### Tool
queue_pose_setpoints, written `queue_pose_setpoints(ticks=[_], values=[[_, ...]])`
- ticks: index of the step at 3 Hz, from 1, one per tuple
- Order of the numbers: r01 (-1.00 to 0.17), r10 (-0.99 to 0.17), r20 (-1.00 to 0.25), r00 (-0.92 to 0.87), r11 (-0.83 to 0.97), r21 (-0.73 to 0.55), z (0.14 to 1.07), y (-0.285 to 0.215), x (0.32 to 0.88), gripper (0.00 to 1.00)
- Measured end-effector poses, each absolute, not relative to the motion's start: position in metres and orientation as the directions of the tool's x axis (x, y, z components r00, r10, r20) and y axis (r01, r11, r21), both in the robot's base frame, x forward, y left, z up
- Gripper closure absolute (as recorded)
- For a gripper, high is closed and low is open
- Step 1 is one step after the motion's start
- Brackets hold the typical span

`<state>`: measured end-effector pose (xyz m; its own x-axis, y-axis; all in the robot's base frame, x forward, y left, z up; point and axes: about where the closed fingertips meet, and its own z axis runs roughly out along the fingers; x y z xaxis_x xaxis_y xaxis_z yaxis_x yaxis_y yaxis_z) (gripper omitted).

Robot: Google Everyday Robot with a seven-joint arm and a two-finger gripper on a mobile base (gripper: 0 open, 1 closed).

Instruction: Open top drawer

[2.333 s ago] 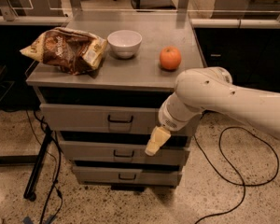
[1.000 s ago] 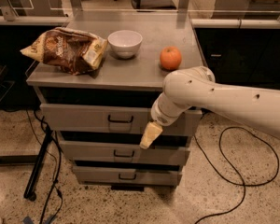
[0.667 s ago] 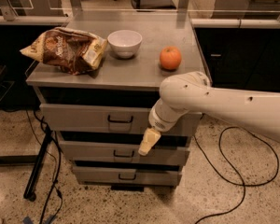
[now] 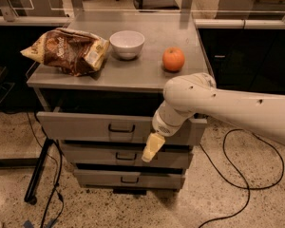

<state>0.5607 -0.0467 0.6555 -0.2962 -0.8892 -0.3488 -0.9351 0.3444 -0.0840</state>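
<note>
The top drawer [image 4: 80, 126] is a wide grey metal drawer under the cabinet top, with a small black pull handle [image 4: 121, 128] at its centre. It stands partly pulled out, with a dark gap above its front. My gripper [image 4: 148, 154] hangs from the white arm [image 4: 218, 106]. It points down and left, just below the top drawer's lower edge and right of the handle, in front of the middle drawer [image 4: 85, 154]. I cannot tell whether it touches either drawer.
On the cabinet top [image 4: 147, 77] lie a brown snack bag [image 4: 66, 49], a white bowl [image 4: 127, 43] and an orange [image 4: 173, 59]. The bottom drawer [image 4: 104, 178] is below. Black cables [image 4: 237, 194] run over the speckled floor at right, and a black stand leg [image 4: 38, 175] is at left.
My arm and gripper have moved left and slightly down along the drawer fronts. The top drawer's front now sits a little further out than before.
</note>
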Motion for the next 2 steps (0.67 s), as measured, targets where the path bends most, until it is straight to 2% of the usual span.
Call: queue_pose_setpoints(ticks=[2], values=[[-0.936,-0.888,-0.337,-0.313,0.348,-0.045,0.655,-0.060,0.535,0.00]])
